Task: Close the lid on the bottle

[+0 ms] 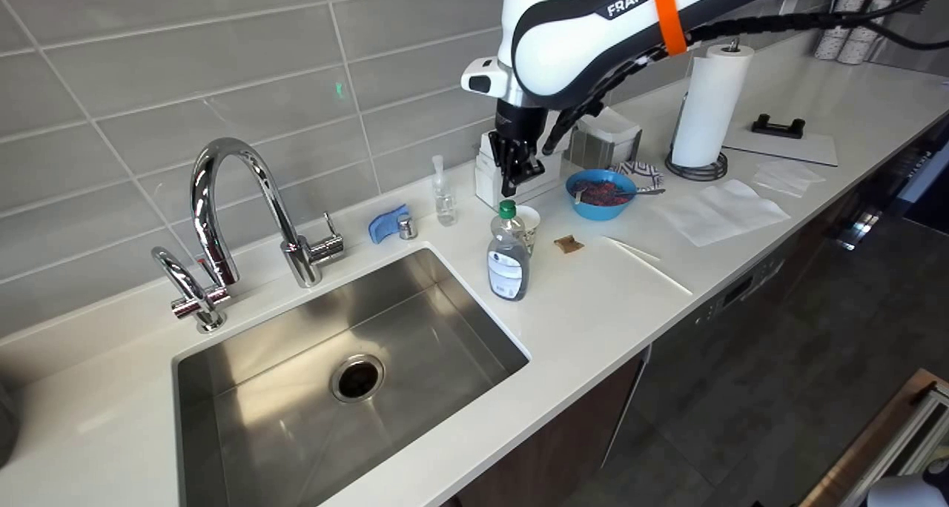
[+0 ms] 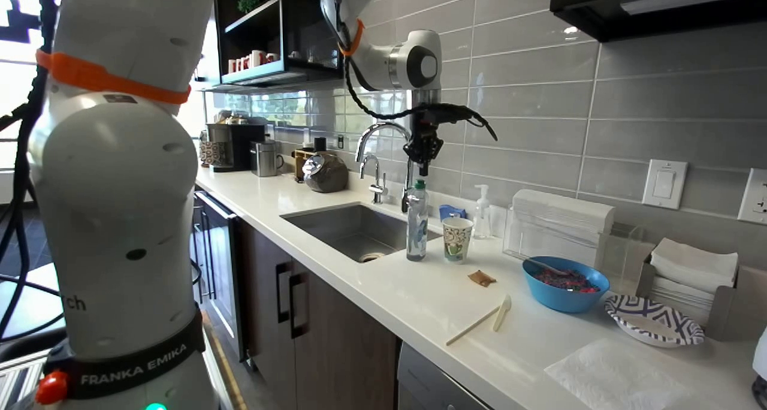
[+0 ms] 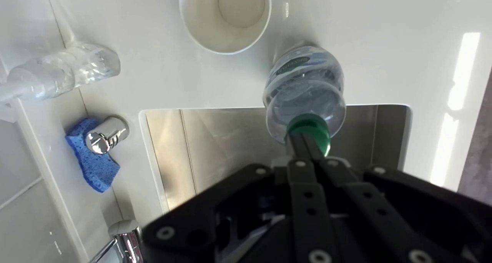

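Observation:
The small clear bottle (image 1: 508, 268) stands upright on the counter by the sink's edge, its pale label showing; it also stands in an exterior view (image 2: 417, 224) and in the wrist view (image 3: 305, 95). The green lid (image 1: 507, 210) tops it and shows in an exterior view (image 2: 419, 185) and the wrist view (image 3: 309, 124). I cannot tell whether the lid is fully closed. My gripper (image 1: 508, 191) is shut and empty, pointing down just above the lid, with a small gap in both exterior views (image 2: 423, 172). In the wrist view the joined fingertips (image 3: 302, 137) overlap and partly hide the lid.
A paper cup (image 2: 456, 239) stands close beside the bottle. The sink (image 1: 437, 344) opens on the bottle's other side. A clear pump dispenser (image 1: 443, 196), blue sponge (image 1: 385, 224) and tall faucet (image 1: 245, 173) are near the wall. A blue bowl (image 1: 602, 209) stands farther along.

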You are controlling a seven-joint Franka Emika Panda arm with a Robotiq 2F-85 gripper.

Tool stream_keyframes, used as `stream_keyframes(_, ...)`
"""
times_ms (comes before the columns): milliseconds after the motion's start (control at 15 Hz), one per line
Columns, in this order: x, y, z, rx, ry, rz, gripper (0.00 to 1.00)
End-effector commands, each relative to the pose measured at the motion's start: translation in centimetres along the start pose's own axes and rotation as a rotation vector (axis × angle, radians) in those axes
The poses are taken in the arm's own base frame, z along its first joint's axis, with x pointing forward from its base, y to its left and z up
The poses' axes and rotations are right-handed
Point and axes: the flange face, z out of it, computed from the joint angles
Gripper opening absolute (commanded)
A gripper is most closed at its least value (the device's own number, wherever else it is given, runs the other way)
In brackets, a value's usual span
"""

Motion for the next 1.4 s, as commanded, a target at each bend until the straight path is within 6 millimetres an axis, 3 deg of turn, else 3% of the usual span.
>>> stream_keyframes(0,0.9,0.0,-0.7,0.046,0.015,0.015,0.00)
stream_keyframes(467,1.1,0.0,0.3,0.100,-0.019,0.019,0.00)
stream_keyframes(800,0.8,0.1,3.6,0.127,-0.051,0.035,0.00)
stream_keyframes(1000,1.1,0.4,3.0,0.119,-0.037,0.030,0.00)
stream_keyframes(1333,1.7,0.2,-0.4,0.088,-0.035,0.046,0.00)
